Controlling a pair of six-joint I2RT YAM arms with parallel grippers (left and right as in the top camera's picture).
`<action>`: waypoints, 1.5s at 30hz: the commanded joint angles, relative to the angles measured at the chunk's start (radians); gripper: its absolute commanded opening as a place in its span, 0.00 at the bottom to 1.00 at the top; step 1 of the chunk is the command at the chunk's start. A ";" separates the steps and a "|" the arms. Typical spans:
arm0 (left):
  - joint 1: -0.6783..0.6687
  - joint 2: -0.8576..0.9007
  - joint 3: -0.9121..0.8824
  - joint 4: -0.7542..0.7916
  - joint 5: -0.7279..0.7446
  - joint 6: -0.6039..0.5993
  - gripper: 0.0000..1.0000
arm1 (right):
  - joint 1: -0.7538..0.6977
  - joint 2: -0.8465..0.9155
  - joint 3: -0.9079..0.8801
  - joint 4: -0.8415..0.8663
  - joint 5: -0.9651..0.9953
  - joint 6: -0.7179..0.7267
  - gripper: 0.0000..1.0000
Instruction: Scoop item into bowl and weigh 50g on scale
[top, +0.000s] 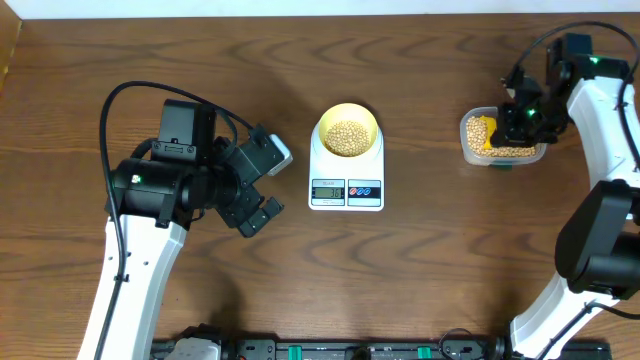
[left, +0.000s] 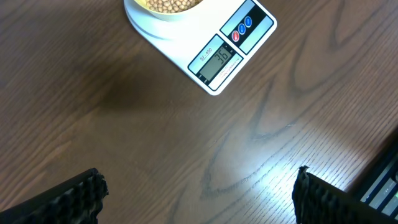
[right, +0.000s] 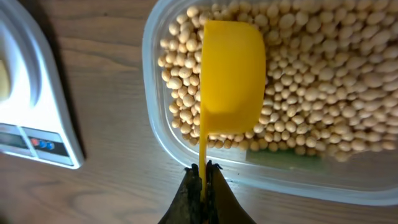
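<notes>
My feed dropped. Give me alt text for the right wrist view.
The right hand is shut on the handle of a yellow scoop, whose cup lies over the beans in a clear tub. A corner of the white scale shows at the left edge.

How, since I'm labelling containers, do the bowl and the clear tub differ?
The bowl is round and pale yellow; the tub is clear and rounded-rectangular. The bowl sits on the scale; the tub on the table. The tub has a scoop in it, held by the right gripper; the bowl has none. Both hold beans.
</notes>
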 joint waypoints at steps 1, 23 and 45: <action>0.003 0.000 -0.008 -0.004 0.016 0.018 0.98 | -0.045 0.013 -0.051 -0.003 -0.125 -0.015 0.01; 0.003 0.000 -0.008 -0.004 0.016 0.018 0.98 | -0.298 0.012 -0.100 -0.037 -0.480 -0.095 0.01; 0.003 0.000 -0.008 -0.004 0.016 0.018 0.98 | -0.418 0.012 -0.100 -0.143 -0.760 -0.199 0.01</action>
